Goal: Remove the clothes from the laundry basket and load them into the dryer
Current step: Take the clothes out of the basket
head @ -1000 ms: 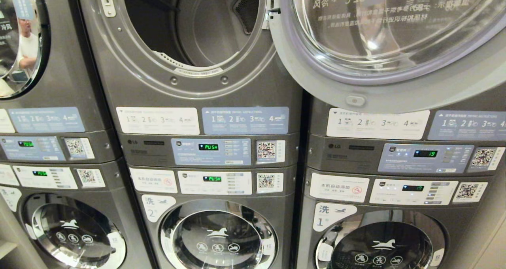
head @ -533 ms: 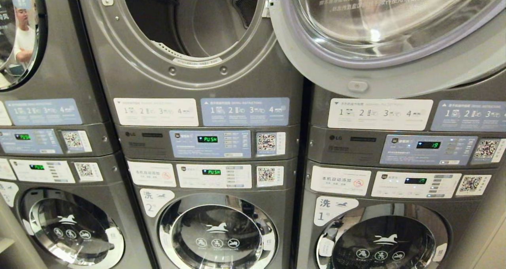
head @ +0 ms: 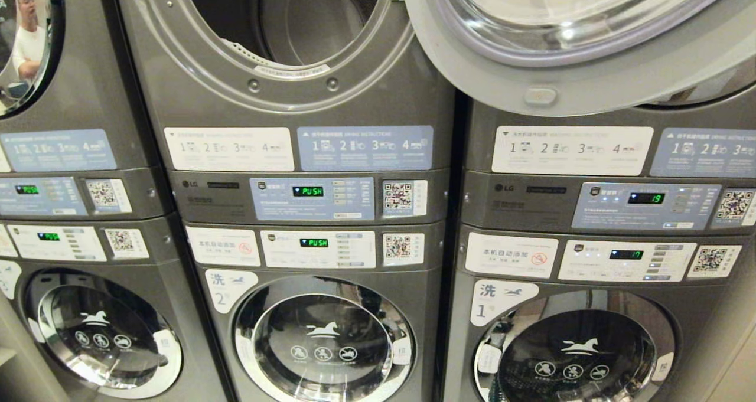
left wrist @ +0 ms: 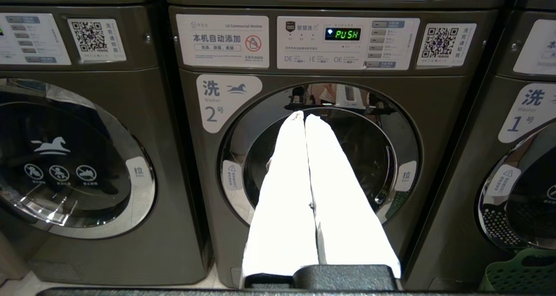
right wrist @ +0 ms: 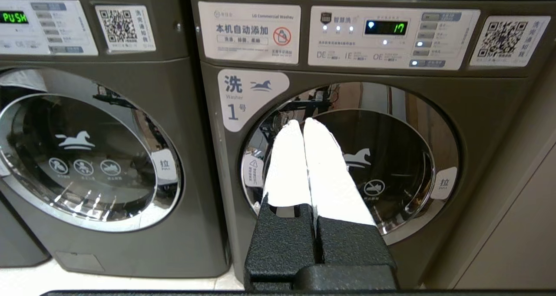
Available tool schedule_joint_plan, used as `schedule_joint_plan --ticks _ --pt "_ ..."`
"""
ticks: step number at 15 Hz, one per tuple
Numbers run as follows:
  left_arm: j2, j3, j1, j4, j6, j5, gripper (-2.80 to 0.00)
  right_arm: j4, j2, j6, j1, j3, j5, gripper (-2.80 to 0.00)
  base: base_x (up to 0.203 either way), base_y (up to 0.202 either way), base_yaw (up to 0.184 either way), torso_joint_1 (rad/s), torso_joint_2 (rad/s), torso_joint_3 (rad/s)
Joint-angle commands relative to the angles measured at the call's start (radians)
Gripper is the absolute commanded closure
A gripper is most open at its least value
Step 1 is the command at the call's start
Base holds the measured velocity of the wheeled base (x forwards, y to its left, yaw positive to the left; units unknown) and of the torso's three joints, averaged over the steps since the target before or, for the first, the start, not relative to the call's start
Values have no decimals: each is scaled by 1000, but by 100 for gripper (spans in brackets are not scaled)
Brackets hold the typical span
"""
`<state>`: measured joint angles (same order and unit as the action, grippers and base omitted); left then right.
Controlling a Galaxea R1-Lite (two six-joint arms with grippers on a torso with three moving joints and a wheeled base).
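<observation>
The step in hand looks to be the lowering toward the laundry basket, before any garment is taken; nothing has yet been loaded, as far as the visible part of the drum shows. The grey upper dryer with its round open mouth (head: 283, 30) sits at the top of the head view, its glass-fronted door (head: 567, 42) swung out to the right; the green perforated plastic laundry basket (left wrist: 521, 272) shows only as a corner on the floor before washer number one, in the left wrist view, and no clothes can be made out in it. To do this well, I judge the torso should bend until the basket's contents come into sight, with the arms kept clear of the closed round washer doors (right wrist: 347, 165) just ahead.

The left gripper (left wrist: 304, 115) points at the number two washer door, its white jaws pressed together and holding nothing; the right gripper (right wrist: 302, 122) points at the number one washer door, jaws likewise closed tight and empty; neither touches the machines.
</observation>
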<state>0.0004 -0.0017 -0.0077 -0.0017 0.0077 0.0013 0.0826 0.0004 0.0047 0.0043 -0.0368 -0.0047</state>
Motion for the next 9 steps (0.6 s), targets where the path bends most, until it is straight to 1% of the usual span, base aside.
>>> schedule_joint_plan --ticks 1,4,9 --pt "-2 0 0 0 0 0 0 0 -2 0 0 0 0 0 0 0 0 -155 377 211" --pt "-2 0 0 -1 0 0 0 0 -2 0 0 0 0 0 0 0 0 -169 414 243" --pt "-2 0 0 -1 0 0 0 0 -2 0 0 0 0 0 0 0 0 -218 533 313"
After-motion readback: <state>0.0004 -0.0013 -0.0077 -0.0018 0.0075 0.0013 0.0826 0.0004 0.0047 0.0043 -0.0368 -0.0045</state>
